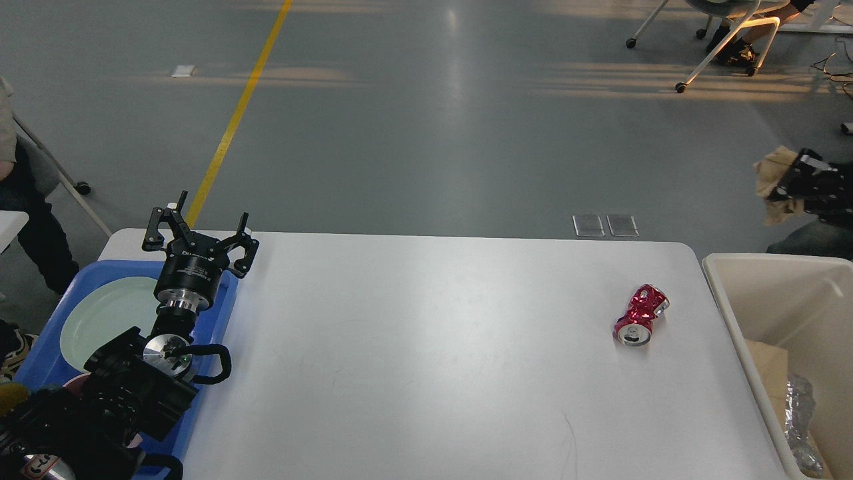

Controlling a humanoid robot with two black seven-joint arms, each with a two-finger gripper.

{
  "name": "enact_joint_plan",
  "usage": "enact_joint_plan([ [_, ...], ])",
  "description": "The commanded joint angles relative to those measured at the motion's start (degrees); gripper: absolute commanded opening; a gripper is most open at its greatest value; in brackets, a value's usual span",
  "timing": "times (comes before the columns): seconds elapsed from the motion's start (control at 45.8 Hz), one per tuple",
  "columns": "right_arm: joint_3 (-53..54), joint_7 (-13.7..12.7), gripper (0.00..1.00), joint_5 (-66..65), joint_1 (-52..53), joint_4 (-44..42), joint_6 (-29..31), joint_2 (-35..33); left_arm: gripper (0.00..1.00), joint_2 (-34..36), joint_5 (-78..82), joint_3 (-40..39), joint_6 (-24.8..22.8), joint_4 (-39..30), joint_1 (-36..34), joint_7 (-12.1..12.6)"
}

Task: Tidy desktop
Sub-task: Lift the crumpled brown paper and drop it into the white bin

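The white desktop fills the near middle of the scene, with a beige bin against its right edge and a blue tray holding a pale plate at its left edge. A crushed red can lies on the desktop's right part, near the bin. Over the tray's far corner the left gripper has its fingers spread and empty, while the right gripper, beyond the bin, pinches a tan crumpled wad.

Desktop: crushed red can lies right of centre. Left gripper spread open over blue tray holding plate. Right gripper clamps brown paper beyond beige bin.
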Motion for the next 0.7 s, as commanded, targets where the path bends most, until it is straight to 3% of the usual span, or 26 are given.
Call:
enact_joint_plan([
  [0.0, 0.72, 0.08, 0.00, 0.35, -13.44, -8.55, -12.41, 1.56, 0.96, -0.02, 0.00, 0.00, 0.00, 0.00, 0.00, 0.00],
  [0.153, 1.95, 0.44, 0.02, 0.97, -28.21, -19.98, -17.88, 6.13, 0.96, -0.02, 0.00, 0.00, 0.00, 0.00, 0.00, 0.00],
  [0.284, 4.58, 0.44, 0.92, 1.06, -39.82, -32.02, -18.06, 11.75, 0.96, -0.02, 0.00, 0.00, 0.00, 0.00, 0.00, 0.00],
  [0.306, 5.11, 0.44, 1.00, 1.06, -41.40, -33.34, -18.06, 12.45, 0.96, -0.02, 0.00, 0.00, 0.00, 0.00, 0.00, 0.00],
  [0.677, 8.54, 0.44, 1.00, 0.97, -47.22, -34.76, -17.88, 13.87, 0.96, 0.07, 0.00, 0.00, 0.00, 0.00, 0.00, 0.00],
])
